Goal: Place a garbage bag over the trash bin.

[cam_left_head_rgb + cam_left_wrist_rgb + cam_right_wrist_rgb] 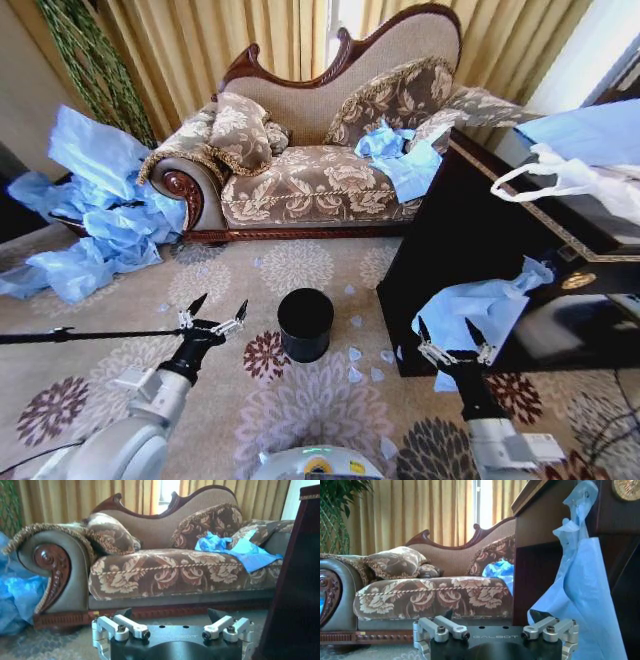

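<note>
1. On the patterned carpet, between the two arms and a bit ahead of them, sits the small glossy black cylindrical trash bin (305, 323). Its mouth is bare, no liner on it, so the actual bagging hasn't started as far as I can tell.
2. Nearest candidate for the job looks like the thin, crinkly light-blue translucent garbage bag (480, 311) hanging down the side of the dark wooden cabinet (470, 230), on the robot's right. Right wrist view has it dangling just beside that arm's fingers (585, 592).
3. Right gripper (452, 337) hovers low next to that bag with jaws spread wide, holding nothing. Can't tell if a fingertip brushes the plastic.
4. Left gripper (214, 309) is out over the carpet left of the bin, also wide open and empty.
5. More blue plastic is lying around: a heap on the floor by the sofa arm (90, 215) and a bunch on the floral sofa (300, 180) seat (400, 155). None of it near the bin.
6. So what's left, by my read: pretty much everything. Grab the bag, open it up, get it over the rim.
</note>
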